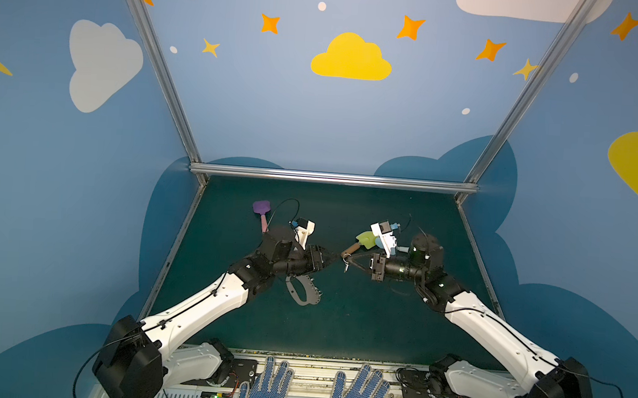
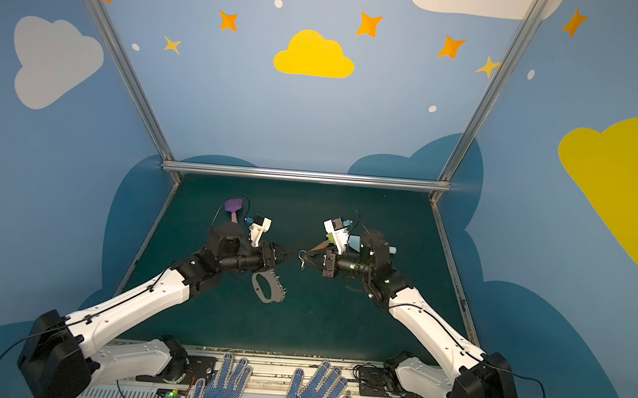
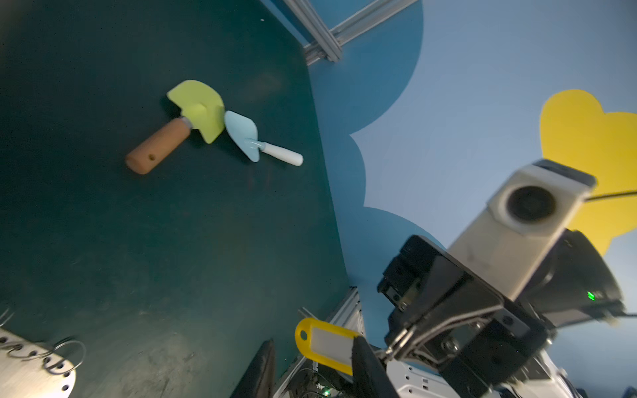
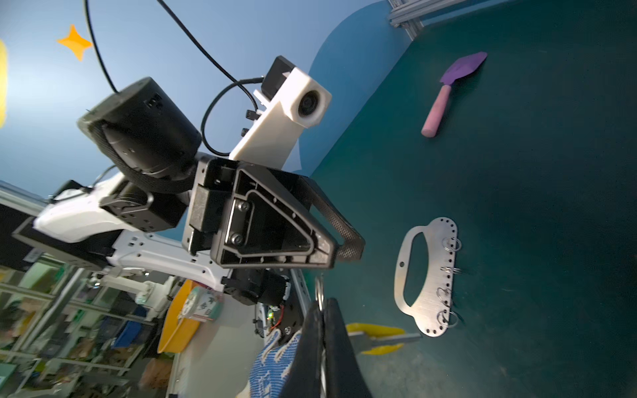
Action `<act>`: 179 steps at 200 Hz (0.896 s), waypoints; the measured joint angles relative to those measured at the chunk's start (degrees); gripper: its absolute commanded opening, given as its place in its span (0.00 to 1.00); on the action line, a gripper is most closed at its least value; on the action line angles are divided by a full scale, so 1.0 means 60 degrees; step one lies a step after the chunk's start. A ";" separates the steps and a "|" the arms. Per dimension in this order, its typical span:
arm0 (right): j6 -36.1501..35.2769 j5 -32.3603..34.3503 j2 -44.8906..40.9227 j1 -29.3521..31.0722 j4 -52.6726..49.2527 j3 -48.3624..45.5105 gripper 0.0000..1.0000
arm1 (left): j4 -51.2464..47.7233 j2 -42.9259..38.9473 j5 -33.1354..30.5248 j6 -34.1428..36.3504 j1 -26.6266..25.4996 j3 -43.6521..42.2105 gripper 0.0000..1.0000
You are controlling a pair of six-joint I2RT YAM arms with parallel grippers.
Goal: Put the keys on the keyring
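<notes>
Aloft, the right gripper (image 1: 353, 263) pinches the ring of the keys (image 1: 346, 265), a silver metal key with a yellow plastic tag whose white label looks blank. Opposite, the left gripper (image 1: 333, 259) holds its jaws spread, empty. The flat grey oval metal keyring (image 1: 303, 292) lies on the dark green mat (image 1: 339, 324) nearby.

The keys (image 1: 346, 264) hang aloft, apart from the grey keyring (image 1: 311, 294) lying flat.

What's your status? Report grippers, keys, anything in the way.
Right gripper shut on the keys, dangling above the table. Left gripper open, empty. Keyring flat on table, untouched. Nothing between; yellow-green shovel lies farther back.
</notes>
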 measured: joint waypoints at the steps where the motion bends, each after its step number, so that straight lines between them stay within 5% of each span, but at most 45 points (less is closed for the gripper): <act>1: -0.0044 0.0051 0.0000 0.0022 -0.0036 0.0004 0.00 | -0.0018 0.0000 -0.0018 0.0000 0.0000 0.0000 0.40; 95: -0.3042 0.4947 0.0663 0.2277 -0.1483 -0.0033 0.00 | -0.1096 0.0076 -0.1457 -0.0495 0.0011 -0.0291 0.42; 179: -0.3544 0.6029 0.0903 0.2463 -0.1319 -0.0729 0.00 | -0.1927 0.0601 -0.2266 -0.1443 0.0073 -0.1286 0.52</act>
